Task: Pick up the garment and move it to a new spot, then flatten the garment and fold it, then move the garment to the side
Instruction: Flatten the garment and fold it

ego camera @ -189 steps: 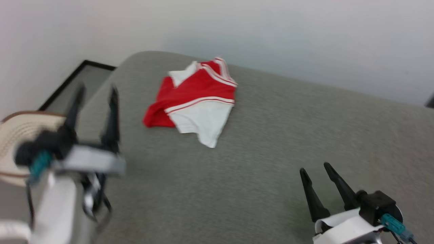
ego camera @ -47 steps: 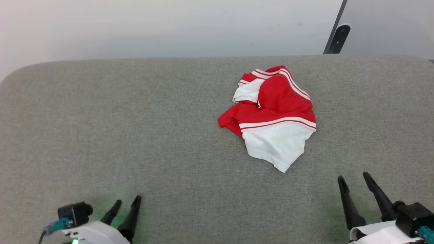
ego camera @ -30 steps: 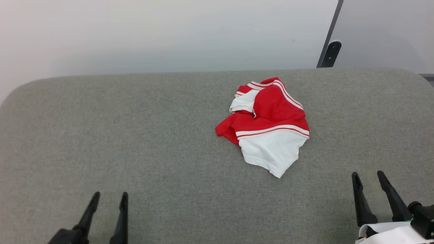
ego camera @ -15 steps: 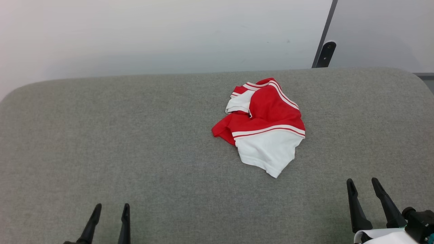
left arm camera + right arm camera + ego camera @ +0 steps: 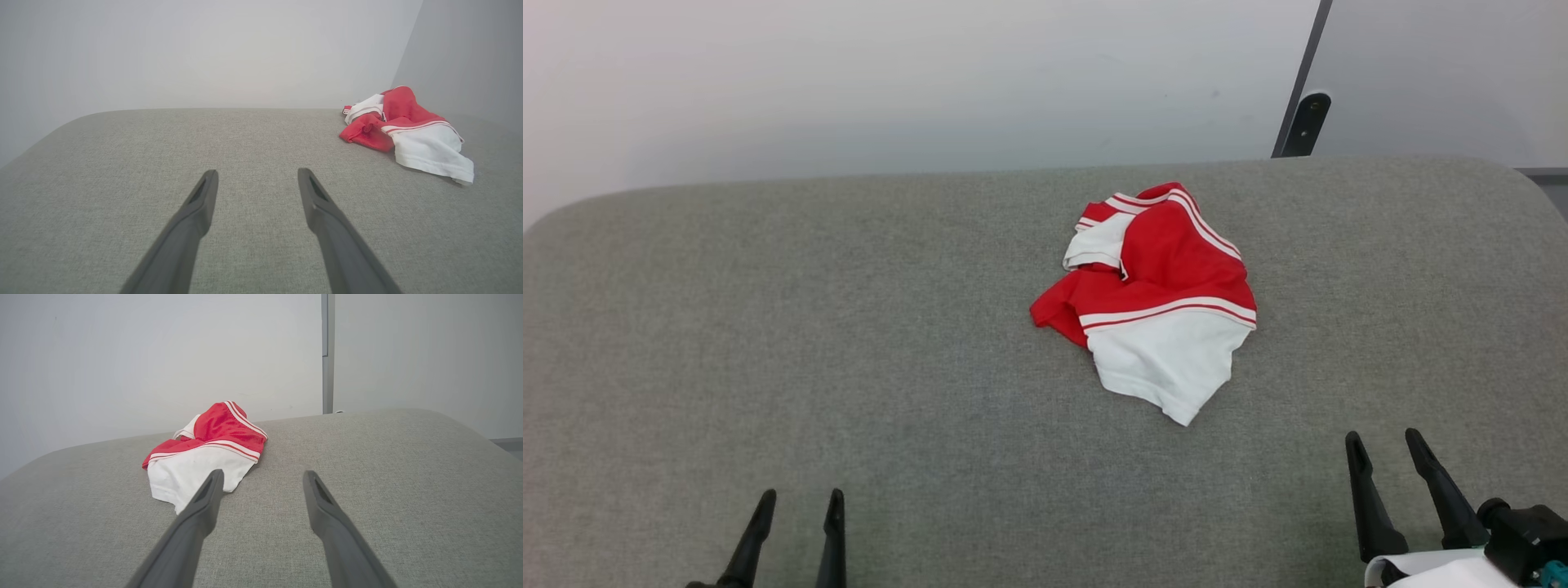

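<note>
Lying crumpled in a heap on the grey padded surface, the red T-shirt has one white sleeve spread toward the robot. White stripes run along the sleeve's seam, and a striped edge shows at the T-shirt's far side. The right gripper sits near the T-shirt, on the robot's side of it and off to its right, with its two dark fingers spread apart and holding nothing. The left gripper is well apart from the T-shirt, to its left and nearer the robot, its fingers likewise parted and empty. Neither gripper touches the cloth. Beyond the T-shirt stands a white wall, and a dark upright post rises behind the T-shirt, to its right.
</note>
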Motion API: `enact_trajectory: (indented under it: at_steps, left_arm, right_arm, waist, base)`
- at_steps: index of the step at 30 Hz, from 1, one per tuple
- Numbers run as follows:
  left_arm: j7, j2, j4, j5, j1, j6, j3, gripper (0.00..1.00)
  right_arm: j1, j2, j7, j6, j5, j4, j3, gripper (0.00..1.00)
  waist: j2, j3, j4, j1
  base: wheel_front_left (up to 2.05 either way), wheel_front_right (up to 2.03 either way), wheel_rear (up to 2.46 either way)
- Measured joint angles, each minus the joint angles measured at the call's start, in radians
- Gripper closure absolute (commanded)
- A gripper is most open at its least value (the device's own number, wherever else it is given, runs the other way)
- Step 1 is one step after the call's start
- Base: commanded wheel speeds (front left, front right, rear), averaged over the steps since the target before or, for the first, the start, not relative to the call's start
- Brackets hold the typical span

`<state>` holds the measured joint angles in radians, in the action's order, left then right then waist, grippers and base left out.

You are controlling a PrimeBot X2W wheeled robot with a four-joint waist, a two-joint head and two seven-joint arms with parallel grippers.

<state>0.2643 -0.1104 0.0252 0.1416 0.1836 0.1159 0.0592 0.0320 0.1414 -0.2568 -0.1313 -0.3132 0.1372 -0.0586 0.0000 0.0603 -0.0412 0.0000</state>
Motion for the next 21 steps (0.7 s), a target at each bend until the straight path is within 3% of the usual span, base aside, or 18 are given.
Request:
enact_trajectory:
  at_steps: [8,12,16,17,18,19,21]
  left_arm:
    - [0.0,0.019,0.003,0.003,-0.008,0.007,0.002,0.0]
    - [0.0,0.011,0.025,0.02,-0.092,0.009,-0.04,0.0]
    - [-0.037,-0.089,0.105,0.066,-0.373,0.012,-0.195,0.0]
    - [-0.037,-0.089,0.105,0.066,-0.373,0.012,-0.195,0.0]
    - [-0.081,-0.129,0.14,0.123,-0.521,0.013,-0.252,0.0]
    - [-0.081,-0.129,0.14,0.123,-0.521,0.013,-0.252,0.0]
    - [-0.147,-0.165,0.19,0.187,-0.668,0.013,-0.309,0.0]
  right_arm:
    - [-0.015,-0.008,-0.003,0.0,0.0,0.008,-0.014,0.0]
    - [-0.033,-0.016,-0.003,0.0,0.0,0.008,-0.015,0.0]
    - [-0.075,-0.029,-0.004,0.0,0.002,0.0,-0.04,0.0]
    - [-0.075,-0.029,-0.004,0.0,0.002,0.0,-0.04,0.0]
    - [-0.098,-0.036,-0.004,0.0,0.001,-0.002,-0.052,0.0]
    - [-0.098,-0.036,-0.004,0.0,0.001,-0.002,-0.052,0.0]
    - [-0.119,-0.045,-0.004,0.0,-0.002,-0.01,-0.063,0.0]
  waist:
    - [0.0,0.016,-0.009,0.0]
    - [0.0,0.036,-0.014,0.0]
    - [0.0,0.071,-0.025,0.0]
    - [0.0,0.071,-0.025,0.0]
    - [0.0,0.09,-0.036,0.0]
    - [0.0,0.09,-0.036,0.0]
    - [0.0,0.11,-0.05,0.0]
  base:
    - [0.0,0.0,0.0]
    - [0.0,0.0,0.0]
    - [0.0,0.0,0.0]
    - [0.0,0.0,0.0]
    - [0.0,0.0,0.0]
    - [0.0,0.0,0.0]
    - [0.0,0.0,0.0]
